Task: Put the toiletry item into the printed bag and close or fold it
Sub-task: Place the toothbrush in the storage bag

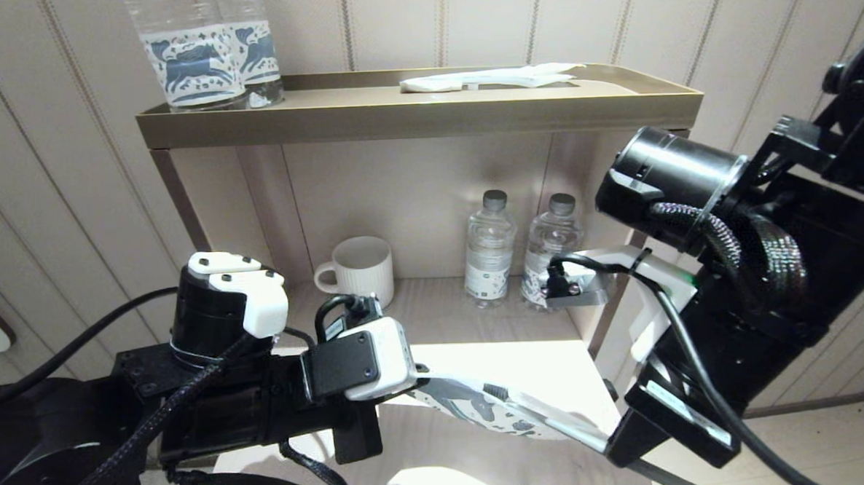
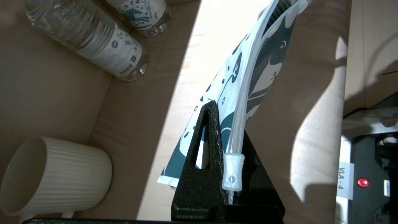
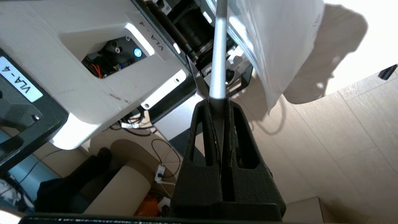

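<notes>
Standing across the upper half of the head view, a shelf unit [image 1: 419, 119] is carrying two horse-label bottles [image 1: 205, 55] at upper left, a flat white packet [image 1: 490, 78] at upper right, and below them a ribbed white mug [image 1: 356, 269] and two small water bottles [image 1: 520, 249] at centre.

We are holding the printed bag [image 1: 476, 408] in mid-air at lower centre, stretched between our two arms above the table [image 1: 481, 364]. Our left gripper [image 2: 222, 140] is clenched on the bag's near end, pinching it beside the clear zip slider [image 2: 232, 171]. Our right gripper [image 3: 219, 107], at lower right in the head view, is clamped on the handle of the toothbrush [image 3: 218, 56], whose far end is running in between the bag's clear walls; how deep the head is sitting we cannot tell.

We are judging that the thin handle could pivot or slip in the right gripper, or the head could snag on the zip track, buckling the limp bag or tugging it out of the left gripper.

Reading labels: "VLA-4" is showing on the robot body in both wrist views; the small bottles' print is too small to read.
</notes>
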### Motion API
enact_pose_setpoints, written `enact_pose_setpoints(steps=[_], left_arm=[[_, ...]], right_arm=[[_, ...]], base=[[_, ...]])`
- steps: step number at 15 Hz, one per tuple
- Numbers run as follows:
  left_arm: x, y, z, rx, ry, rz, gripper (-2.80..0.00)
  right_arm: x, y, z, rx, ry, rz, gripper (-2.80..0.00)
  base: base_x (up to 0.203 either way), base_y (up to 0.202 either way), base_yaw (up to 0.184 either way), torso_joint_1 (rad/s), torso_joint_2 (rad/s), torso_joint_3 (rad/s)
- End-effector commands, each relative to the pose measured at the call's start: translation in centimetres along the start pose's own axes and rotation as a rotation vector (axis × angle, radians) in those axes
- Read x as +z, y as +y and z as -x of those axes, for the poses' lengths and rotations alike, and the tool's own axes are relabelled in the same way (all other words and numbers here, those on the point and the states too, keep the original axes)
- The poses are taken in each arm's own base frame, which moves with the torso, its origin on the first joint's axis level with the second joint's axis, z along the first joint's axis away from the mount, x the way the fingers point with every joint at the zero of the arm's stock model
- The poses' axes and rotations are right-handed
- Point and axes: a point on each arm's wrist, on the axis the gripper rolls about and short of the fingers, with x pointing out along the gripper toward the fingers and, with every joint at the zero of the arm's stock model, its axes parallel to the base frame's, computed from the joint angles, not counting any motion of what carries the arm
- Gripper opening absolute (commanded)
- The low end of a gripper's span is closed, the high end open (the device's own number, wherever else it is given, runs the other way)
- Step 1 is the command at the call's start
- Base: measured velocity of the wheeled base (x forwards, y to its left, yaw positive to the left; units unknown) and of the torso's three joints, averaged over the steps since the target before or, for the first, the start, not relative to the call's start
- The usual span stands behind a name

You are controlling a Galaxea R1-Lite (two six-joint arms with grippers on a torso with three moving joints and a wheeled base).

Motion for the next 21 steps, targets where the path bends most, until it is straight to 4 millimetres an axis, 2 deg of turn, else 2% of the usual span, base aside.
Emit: enact_pose_setpoints(steps=[1,7,14,21], left_arm=[[0.4,-0.4,-0.1,-0.012,-0.016,-0.023,-2.8],[1.2,-1.0,-0.1,-0.029,-0.038,-0.06,-2.8],[1.3,-1.1,0.1,-0.033,-0.043,-0.062,-2.8],[1.7,-1.4,-0.2,-0.044,-0.053,-0.069,-2.8]], right_arm=[[0.4,0.1,-0.6,0.009,0.06,0.005,-2.8],[0.5,0.3,-0.3,-0.01,0.171,0.009,-2.8],[2.7,0.9,-1.9,-0.009,0.171,0.038,-2.8],[3.7,1.2,-3.3,-0.019,0.165,0.062,-2.8]], base=[[0.0,0.0,0.0,0.0,0.0,0.0],[0.0,0.0,0.0,0.0,0.0,0.0],[0.0,0.0,0.0,0.0,0.0,0.0],[0.0,0.0,0.0,0.0,0.0,0.0]])
